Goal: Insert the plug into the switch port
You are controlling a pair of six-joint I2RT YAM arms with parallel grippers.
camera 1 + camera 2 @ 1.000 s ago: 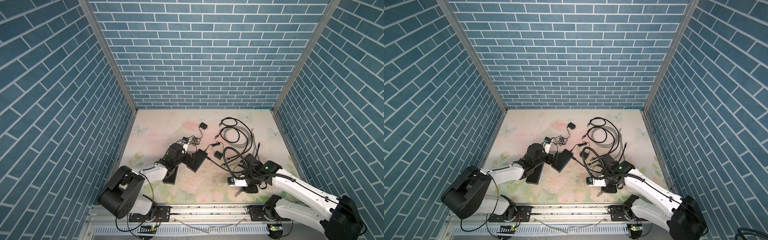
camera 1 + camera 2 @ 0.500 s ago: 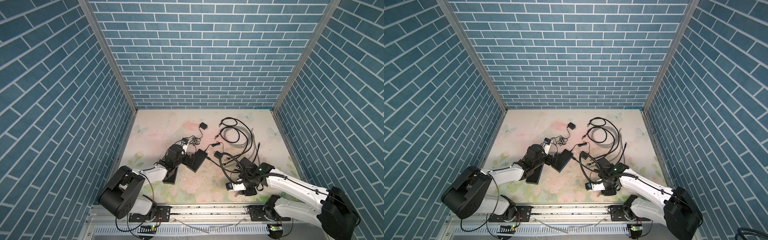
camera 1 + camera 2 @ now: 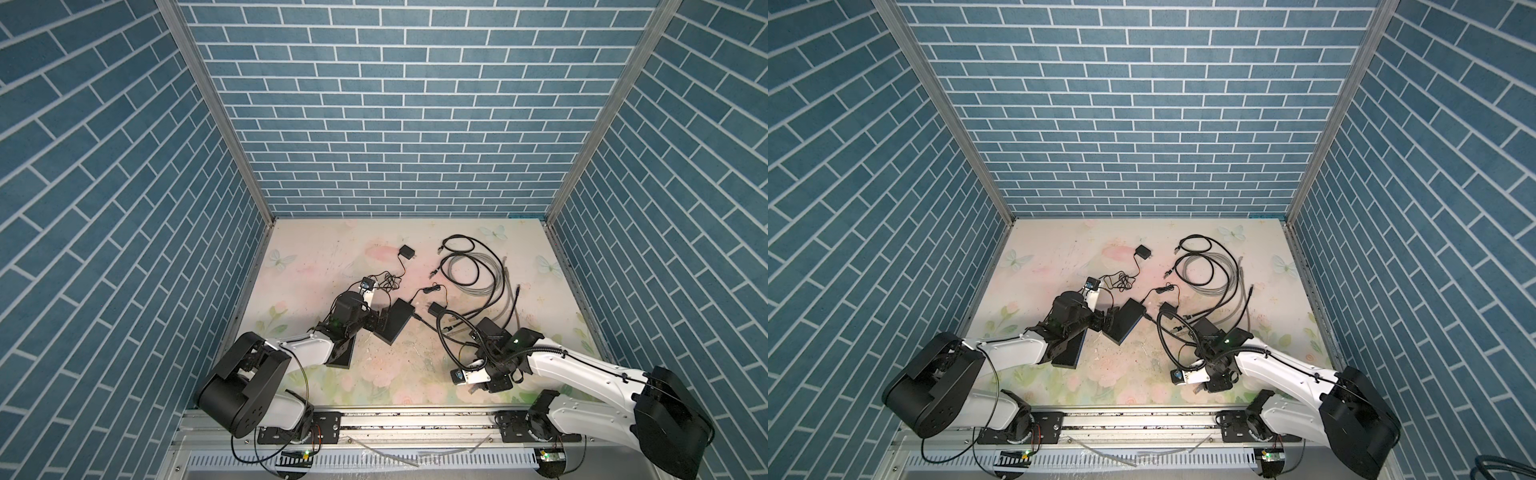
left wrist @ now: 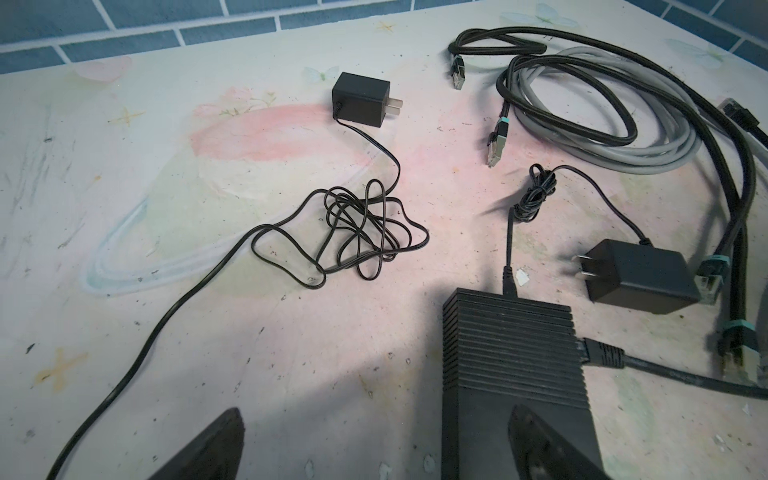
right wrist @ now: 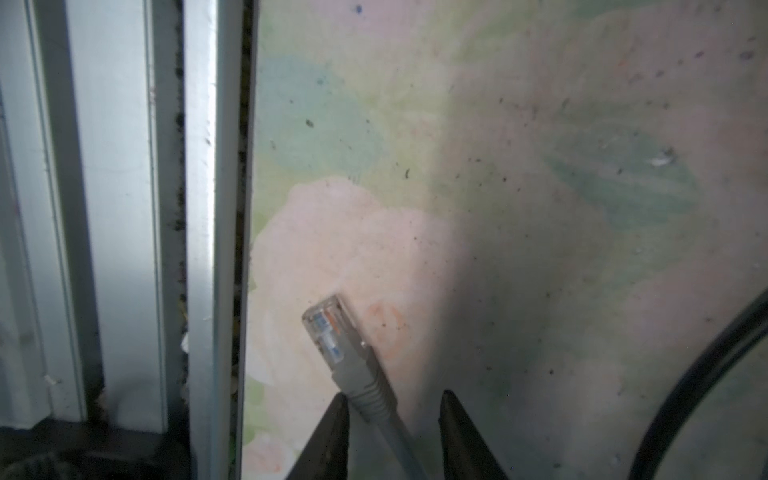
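Right fingers (image 5: pixel 330 436) flank plug boot (image 5: pixel 368 395), left fingers (image 4: pixel 210 451) apart

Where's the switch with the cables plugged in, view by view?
Both top views: switch mid-table, at the left gripper.
Left wrist: close up, partly behind one finger.
Right wrist: not in it.
Shared landmark: black power adapter beside the switch.

plug: clear plastic plug (image 5: pixel 330 332) on a grey cable, coloured wires showing inside. It's poking out tilted from my right pincer (image 5: pixel 392 401), well apart from the switch.
switch: black ribbed rectangular switch box (image 4: pixel 511 353), lying flat, one black cable already in its side.
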